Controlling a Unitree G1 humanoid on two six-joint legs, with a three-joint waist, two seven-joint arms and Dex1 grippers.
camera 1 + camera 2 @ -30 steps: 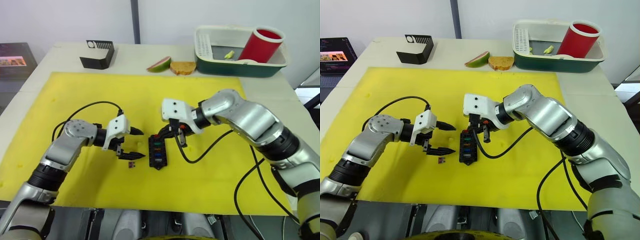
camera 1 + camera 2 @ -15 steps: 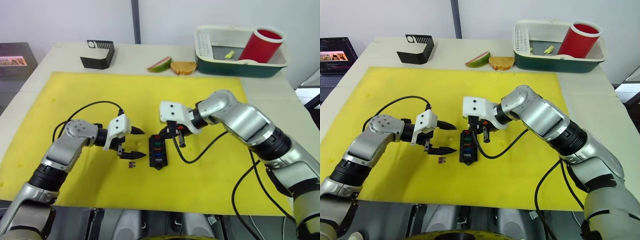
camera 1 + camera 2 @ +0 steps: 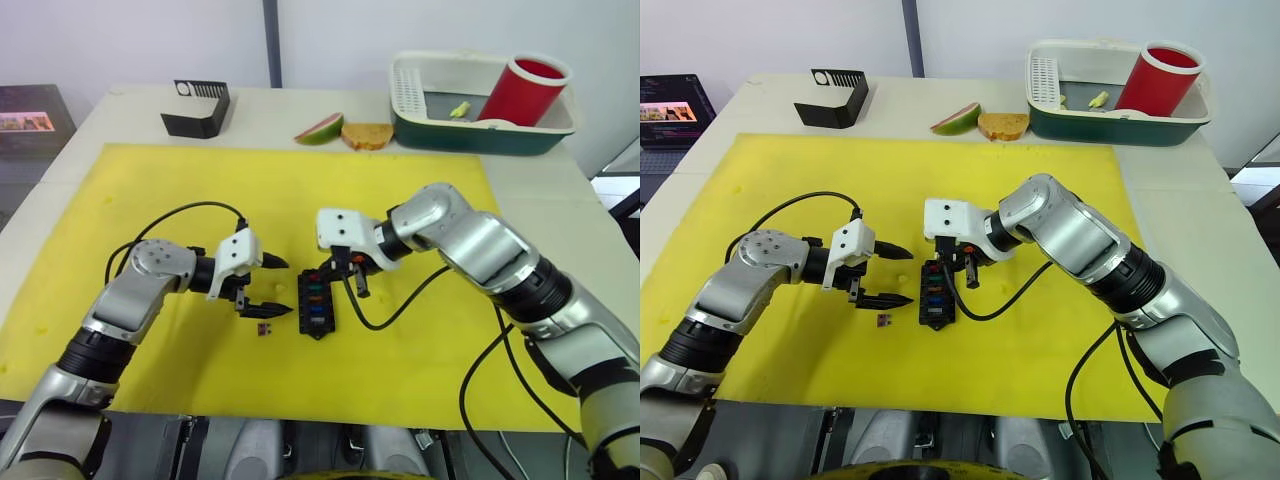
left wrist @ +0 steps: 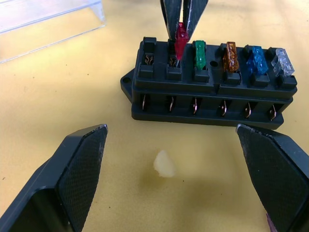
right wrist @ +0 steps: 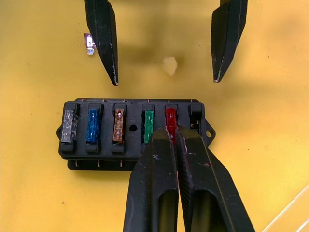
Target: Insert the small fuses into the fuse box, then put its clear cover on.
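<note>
The black fuse box (image 3: 316, 303) lies mid-mat on the yellow mat (image 3: 150, 190). Green, amber, blue and grey small fuses sit in its slots (image 5: 116, 126). My right gripper (image 5: 172, 134) is shut on the red fuse (image 5: 170, 117), which stands at the slot next to the green one. The end slot beside it is vacant. A purple fuse (image 3: 264, 329) lies loose on the mat, left of the box. My left gripper (image 3: 285, 288) hangs open just left of the box, holding nothing. The clear cover (image 4: 43, 19) rests on the mat beyond the box.
A black slotted stand (image 3: 196, 108) sits at the table's back left. A fruit slice (image 3: 319, 128) and a piece of bread (image 3: 366, 135) lie behind the mat. A green-and-white basin (image 3: 470, 130) with a red cup (image 3: 522, 90) stands at the back right. A pale crumb (image 4: 164, 163) lies by the box.
My right gripper has moved slightly down over the box's far end with the red fuse. The left arm has stayed still.
</note>
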